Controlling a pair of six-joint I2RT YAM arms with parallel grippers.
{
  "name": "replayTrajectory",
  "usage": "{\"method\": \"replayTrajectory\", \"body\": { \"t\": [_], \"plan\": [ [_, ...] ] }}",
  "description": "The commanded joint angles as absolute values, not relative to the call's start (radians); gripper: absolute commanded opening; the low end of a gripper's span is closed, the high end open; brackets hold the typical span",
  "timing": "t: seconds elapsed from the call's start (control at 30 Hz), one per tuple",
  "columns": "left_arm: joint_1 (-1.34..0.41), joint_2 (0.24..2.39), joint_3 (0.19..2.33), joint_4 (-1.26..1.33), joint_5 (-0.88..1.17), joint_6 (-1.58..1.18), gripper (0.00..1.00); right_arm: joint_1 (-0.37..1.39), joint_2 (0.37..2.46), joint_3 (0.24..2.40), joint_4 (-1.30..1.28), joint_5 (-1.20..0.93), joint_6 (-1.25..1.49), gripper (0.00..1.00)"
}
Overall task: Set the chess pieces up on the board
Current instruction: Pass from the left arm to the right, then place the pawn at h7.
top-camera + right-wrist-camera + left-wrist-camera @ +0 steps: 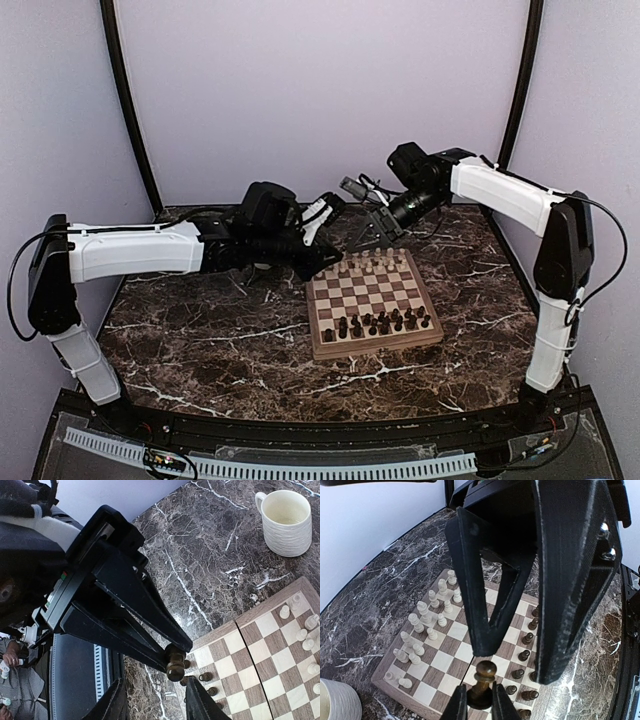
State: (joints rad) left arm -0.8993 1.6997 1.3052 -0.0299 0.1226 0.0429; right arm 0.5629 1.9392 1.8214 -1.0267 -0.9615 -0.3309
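By board rim (375, 350), left hand (479, 705) pinching dark piece (484, 677), right hand (157, 702) spread

Robot lab test cell, 2 white-and-black robot arms (130, 250) bolted at the near edge of a dark marble table (200, 350), plain pale lilac backdrop panels (320, 90) on 3 sides, black curved poles (128, 110), slotted cable duct (300, 466) along the front edge, possibly a seated person (10, 680) beside the rig.
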Motion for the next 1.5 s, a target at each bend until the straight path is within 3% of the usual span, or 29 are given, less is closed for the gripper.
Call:
{"method": "replayTrajectory", "body": {
  "t": [0.0,0.4,0.67,0.83,1.07,1.2,1.47],
  "plan": [
    [-0.906,1.650,1.292,0.011,0.165,0.066,0.09,0.568,1.953,1.840,-1.024,-0.995,-0.317,0.40],
    [-0.913,1.654,1.298,0.045,0.193,0.072,0.09,0.567,1.955,1.845,-1.024,-1.011,-0.315,0.22],
    [-0.918,1.650,1.293,0.043,0.208,0.083,0.09,0.568,1.950,1.847,-1.009,-1.006,-0.300,0.21],
    [-0.918,1.647,1.289,0.043,0.199,0.086,0.10,0.568,1.950,1.847,-1.007,-1.003,-0.303,0.08],
    [-0.918,1.582,1.256,0.022,0.098,0.107,0.40,0.573,1.938,1.852,-0.993,-0.807,-0.336,0.05],
    [-0.909,1.467,1.193,0.020,-0.089,0.121,0.60,0.607,1.925,1.816,-0.965,-0.631,-0.374,0.04],
    [-0.688,1.308,1.178,0.006,-0.191,-0.092,0.73,0.754,1.942,1.782,-0.938,-0.397,-0.443,0.05]
  ]
}}
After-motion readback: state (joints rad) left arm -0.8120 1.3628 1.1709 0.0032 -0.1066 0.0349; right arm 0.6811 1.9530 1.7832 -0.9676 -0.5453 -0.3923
